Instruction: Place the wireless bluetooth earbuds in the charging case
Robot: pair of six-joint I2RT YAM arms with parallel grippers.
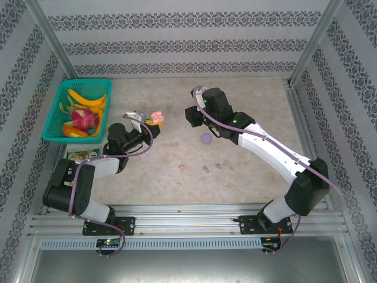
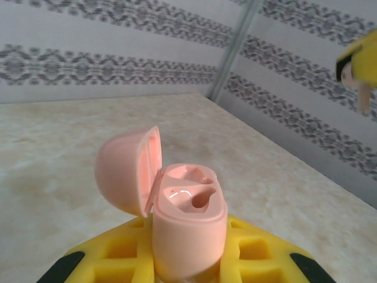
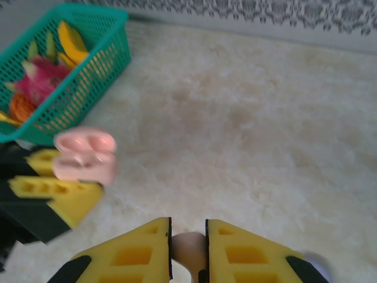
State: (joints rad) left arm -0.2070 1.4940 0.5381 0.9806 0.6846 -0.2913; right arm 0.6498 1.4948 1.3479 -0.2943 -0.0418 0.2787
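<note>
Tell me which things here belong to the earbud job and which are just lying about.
For the job:
open pink charging case
pink earbud in the right tool
loose purple earbuds
closed purple charging case

Lying about:
green basket
fruit

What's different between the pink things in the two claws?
The charging case in the left gripper is much bigger than the earbud in the right gripper. The case stands hinged open, lid tipped back; the earbud is a small rounded head with a thin stem. Both are pale pink and firmly pinched.
</note>
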